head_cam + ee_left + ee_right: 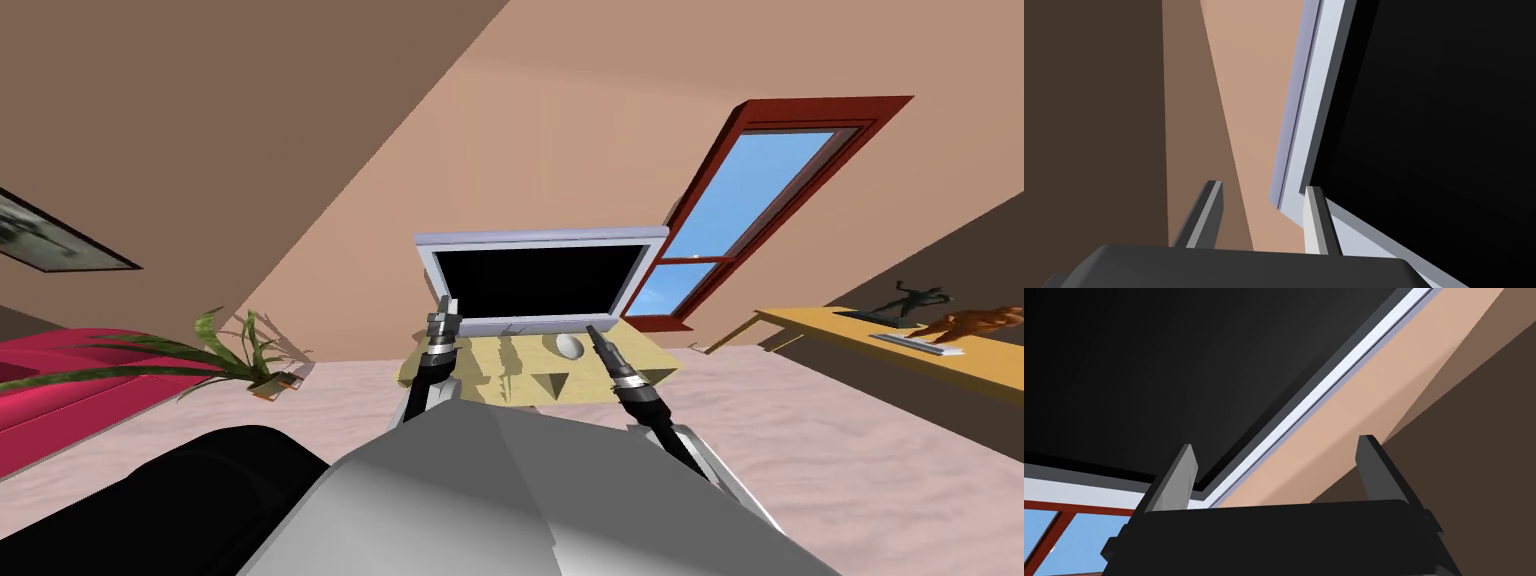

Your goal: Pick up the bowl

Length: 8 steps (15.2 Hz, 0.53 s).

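A small white bowl (569,346) sits on a low pale-yellow table (650,362), just in front of a large black screen with a white frame (540,240). My right gripper (592,331) hangs close beside the bowl on its right. It points up at the screen (1174,363), and the right gripper (1276,443) is open and holds nothing. My left gripper (447,305) is raised at the screen's left edge (1309,115), well left of the bowl. In its wrist view the left gripper (1264,187) has its fingers apart with nothing between them.
A potted plant (230,350) and a red sofa (60,390) are on the left. A red-framed window (760,190) stands right of the screen. A long yellow table (900,345) with figurines is at the far right. A black rounded object (150,510) lies near left.
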Motion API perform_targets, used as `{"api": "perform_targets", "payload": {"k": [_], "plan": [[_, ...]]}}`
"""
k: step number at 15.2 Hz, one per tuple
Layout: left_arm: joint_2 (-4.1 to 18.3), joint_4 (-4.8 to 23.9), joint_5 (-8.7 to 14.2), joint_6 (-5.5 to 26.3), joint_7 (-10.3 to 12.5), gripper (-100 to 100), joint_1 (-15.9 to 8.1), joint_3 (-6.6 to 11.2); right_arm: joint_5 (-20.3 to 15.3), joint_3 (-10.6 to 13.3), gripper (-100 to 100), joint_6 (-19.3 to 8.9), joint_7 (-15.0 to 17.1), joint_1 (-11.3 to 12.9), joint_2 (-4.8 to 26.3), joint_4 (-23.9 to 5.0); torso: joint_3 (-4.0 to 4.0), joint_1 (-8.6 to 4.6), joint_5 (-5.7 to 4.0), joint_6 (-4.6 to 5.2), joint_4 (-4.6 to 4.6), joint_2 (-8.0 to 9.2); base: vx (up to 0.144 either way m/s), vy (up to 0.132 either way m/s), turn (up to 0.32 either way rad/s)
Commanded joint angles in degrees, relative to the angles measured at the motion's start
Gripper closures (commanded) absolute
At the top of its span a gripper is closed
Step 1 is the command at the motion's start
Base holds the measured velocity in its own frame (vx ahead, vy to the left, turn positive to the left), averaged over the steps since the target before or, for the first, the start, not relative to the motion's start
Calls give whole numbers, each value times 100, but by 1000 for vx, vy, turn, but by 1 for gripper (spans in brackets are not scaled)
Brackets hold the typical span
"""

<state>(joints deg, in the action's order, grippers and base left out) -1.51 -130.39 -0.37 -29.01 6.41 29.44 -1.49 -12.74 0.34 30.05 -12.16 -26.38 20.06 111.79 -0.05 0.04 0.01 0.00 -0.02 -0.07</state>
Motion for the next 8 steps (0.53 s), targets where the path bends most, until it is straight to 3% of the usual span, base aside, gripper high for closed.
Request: {"api": "perform_targets", "payload": {"k": [1, 2, 3, 5, 6, 8], "plan": [[0, 0, 0, 0, 0, 0, 0, 0, -121, 80, -100, 2, -69, 63, 268, -286, 0, 0, 0, 0, 0, 0, 8, 14, 152], [0, 0, 0, 0, 0, 0, -1, 0, -121, 80, -100, 2, -69, 63, 268, -345, 0, 0, 0, -3, 0, 1, 7, 14, 191], [0, 0, 0, 0, 0, 0, -1, 0, -230, 152, -100, -22, -123, 135, 484, -501, 1, 0, 0, -2, 0, 1, 11, 17, 222], [0, 0, 0, 0, 0, 0, -1, 0, -230, 152, -100, -22, -123, 135, 490, -632, 0, 1, 0, -3, 0, 0, 8, 14, 147], [0, 0, 0, 0, 0, 0, 0, 0, -344, 229, -100, -47, -178, 210, 710, -836, 1, 1, 0, 0, 0, 2, 4, 18, 186], [0, 0, 0, 0, 0, 0, -1, 0, -344, 229, -100, -47, -178, 210, 710, -931, 1, 2, 1, -3, 1, 2, 7, 12, 131]]}}
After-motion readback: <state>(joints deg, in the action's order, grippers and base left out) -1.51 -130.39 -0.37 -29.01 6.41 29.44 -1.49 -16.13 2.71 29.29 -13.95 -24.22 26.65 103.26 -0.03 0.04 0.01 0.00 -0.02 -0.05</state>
